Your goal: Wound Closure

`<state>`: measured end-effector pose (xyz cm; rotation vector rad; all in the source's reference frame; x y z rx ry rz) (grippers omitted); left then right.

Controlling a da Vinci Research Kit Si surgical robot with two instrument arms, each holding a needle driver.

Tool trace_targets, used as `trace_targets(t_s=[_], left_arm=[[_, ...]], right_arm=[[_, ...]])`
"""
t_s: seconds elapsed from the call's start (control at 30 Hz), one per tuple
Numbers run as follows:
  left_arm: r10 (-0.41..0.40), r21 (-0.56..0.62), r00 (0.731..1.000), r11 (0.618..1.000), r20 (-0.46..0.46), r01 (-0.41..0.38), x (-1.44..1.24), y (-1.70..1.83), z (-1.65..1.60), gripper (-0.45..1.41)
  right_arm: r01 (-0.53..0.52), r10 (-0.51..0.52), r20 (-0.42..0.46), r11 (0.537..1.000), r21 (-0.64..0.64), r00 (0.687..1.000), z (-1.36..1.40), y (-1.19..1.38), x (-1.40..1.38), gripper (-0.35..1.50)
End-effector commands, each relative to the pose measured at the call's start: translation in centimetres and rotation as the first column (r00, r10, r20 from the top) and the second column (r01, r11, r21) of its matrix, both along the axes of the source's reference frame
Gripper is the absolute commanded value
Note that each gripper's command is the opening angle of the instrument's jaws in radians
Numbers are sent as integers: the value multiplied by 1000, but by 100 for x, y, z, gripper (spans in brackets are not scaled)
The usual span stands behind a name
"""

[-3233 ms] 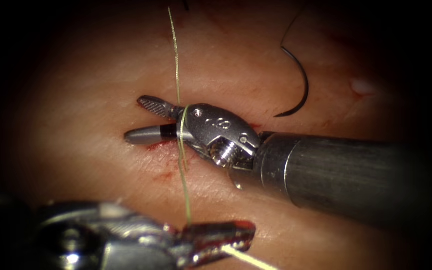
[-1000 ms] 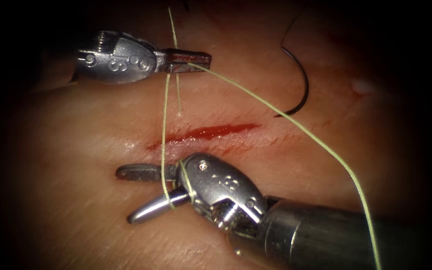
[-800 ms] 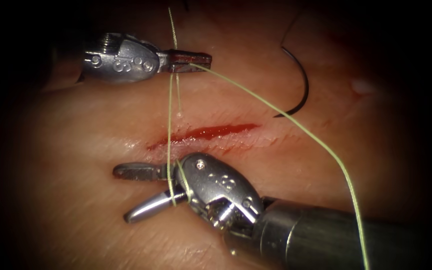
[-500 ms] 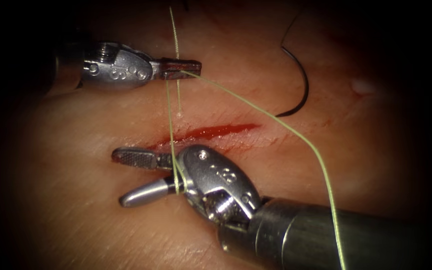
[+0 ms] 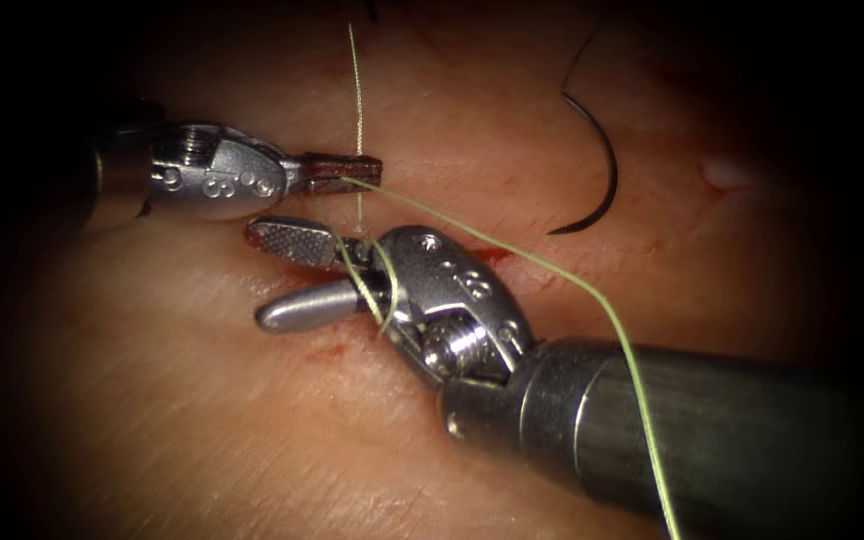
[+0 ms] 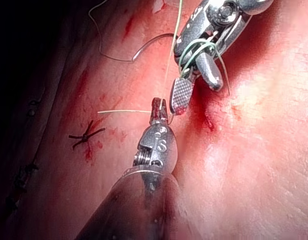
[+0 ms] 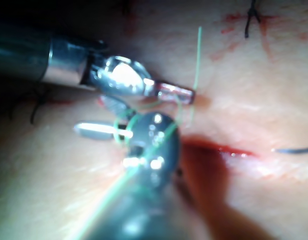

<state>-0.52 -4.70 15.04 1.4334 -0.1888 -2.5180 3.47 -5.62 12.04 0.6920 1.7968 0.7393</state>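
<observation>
My left tool [image 5: 372, 168] comes in from the left, above the cut, with its jaws shut on the green thread [image 5: 552, 275]. That thread runs right and down past the right tool's shaft. My right tool [image 5: 257, 275] lies over the cut [image 5: 492, 255] with jaws open, holding nothing, and thread loops [image 5: 384, 285] are wound around the base of its jaws. A short thread end [image 5: 357, 100] stands up from the tissue just beyond the left tool's tip. The curved needle [image 5: 604, 170] lies free on the tissue, up and to the right of the cut. The left wrist view has the left tool [image 6: 157, 107] beside the right tool's ridged pad [image 6: 179, 95].
Red fluid marks the tissue [image 5: 202, 420] around the cut [image 7: 218, 147]. An older dark stitch knot [image 6: 86, 137] sits on the tissue, and another dark knot [image 7: 251, 20] lies farther off. The right tool's thick shaft [image 5: 712, 430] crosses the lower right.
The right tool has risen from below the cut to lie over it, close under the left tool's jaws, with the loops still around it. The left tool has drifted left and down with the thread.
</observation>
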Motion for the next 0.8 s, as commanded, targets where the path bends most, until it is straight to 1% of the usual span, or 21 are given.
trace_targets(t_s=[0.03, 0.2, 0.4, 0.67, 0.8], left_arm=[[1, 4, 1000, 1000, 3, -1, 0, 4, 5, -45], [-8, 13, 1000, 1000, 1, 8, 7, -3, 0, -45], [-24, 34, 1000, 999, -5, 24, 1, -9, -3, -45], [-47, 57, 999, 997, 15, 46, 8, -12, -16, -45], [-73, 75, 997, 995, 8, 73, 11, -14, -26, -45]], right_arm=[[-22, 22, 16, 1000, -5, 1000, 11, 7, -1, 115], [-98, 98, 59, 995, -12, 993, 22, 19, -15, 115], [-198, 200, 115, 980, -30, 973, 24, 22, -16, 115], [-177, 180, 126, 983, -40, 975, 27, 18, -17, 115], [-161, 165, 127, 986, -45, 978, 28, 14, -16, 115]])
